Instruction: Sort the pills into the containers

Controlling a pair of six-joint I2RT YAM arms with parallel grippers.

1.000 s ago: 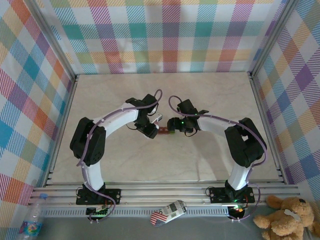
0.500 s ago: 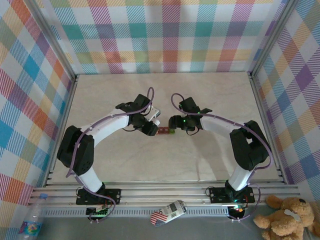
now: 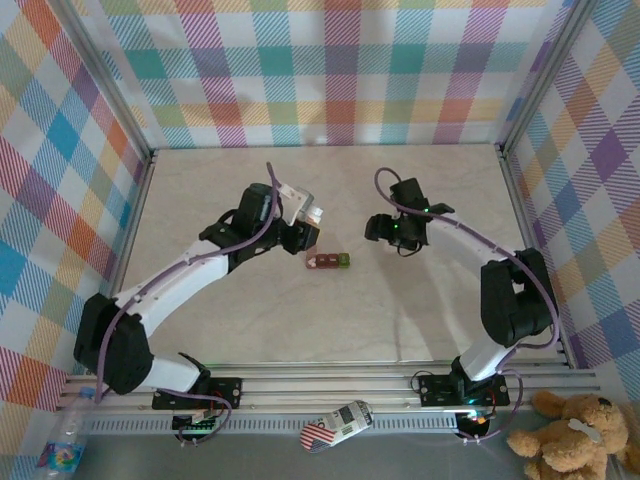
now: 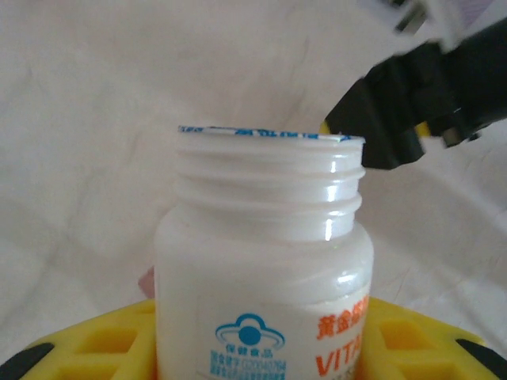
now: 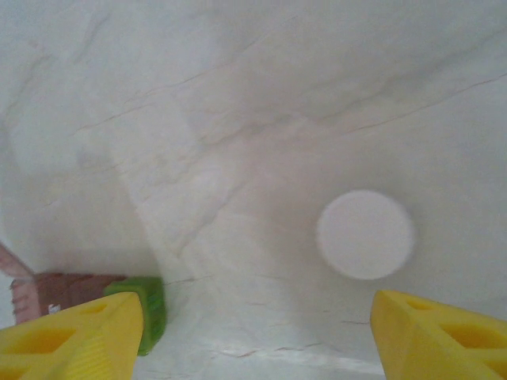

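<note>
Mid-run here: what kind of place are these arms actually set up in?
Most likely a staged robot test booth, not a home or pharmacy: plaid fabric walls enclose the marble-look table, aluminium frame rails run along its near edge, and a teddy bear sits outside.

Plush bear point(image 3: 573, 428) and water bottle point(image 3: 64, 440), opposite near corners.

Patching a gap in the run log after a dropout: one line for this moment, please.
left gripper: shut on open white bottle | right gripper: open above white disc | red-green box: on table
</note>
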